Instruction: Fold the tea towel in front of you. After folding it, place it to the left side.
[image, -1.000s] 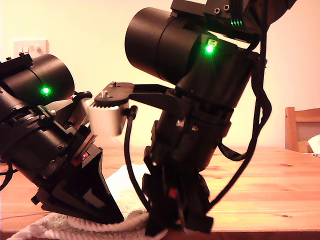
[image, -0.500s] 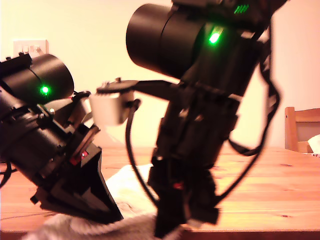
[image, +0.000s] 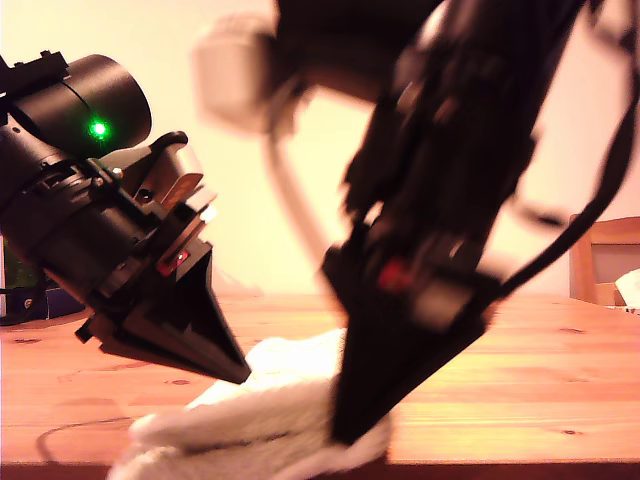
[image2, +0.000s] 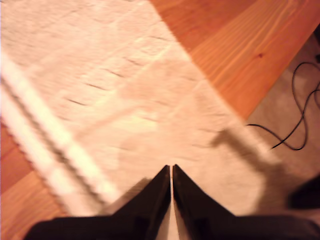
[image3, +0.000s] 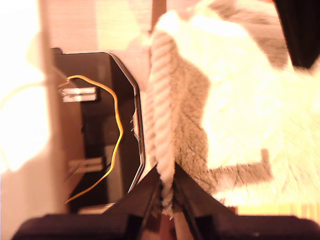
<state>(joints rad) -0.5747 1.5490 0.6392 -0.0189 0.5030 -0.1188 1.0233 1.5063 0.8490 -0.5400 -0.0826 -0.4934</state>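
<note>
The tea towel (image: 270, 400) is a pale cream fluffy cloth, bunched and partly raised near the table's front edge in the exterior view. My second gripper (image3: 167, 187) is shut on its thick corded hem (image3: 161, 120), which runs away from the jaws. My first gripper (image2: 171, 170) is shut at the towel (image2: 125, 90), with a thin pale strip showing between the jaws. In the exterior view one arm's black gripper (image: 240, 375) touches the towel's raised top. The other arm's blurred gripper (image: 350, 435) presses into the cloth. The wrist views do not show which arm is which.
The wooden table (image: 560, 370) stretches to the exterior view's right, with a wooden chair (image: 600, 250) behind it. A black cable (image2: 295, 120) lies on the floor past the table edge. A black box with a yellow wire (image3: 100, 130) sits below the hem.
The arm on the exterior view's right has swung up and tilted fast, blurring. The other arm has risen. The towel has gone from lying flat to bunched and lifted.
</note>
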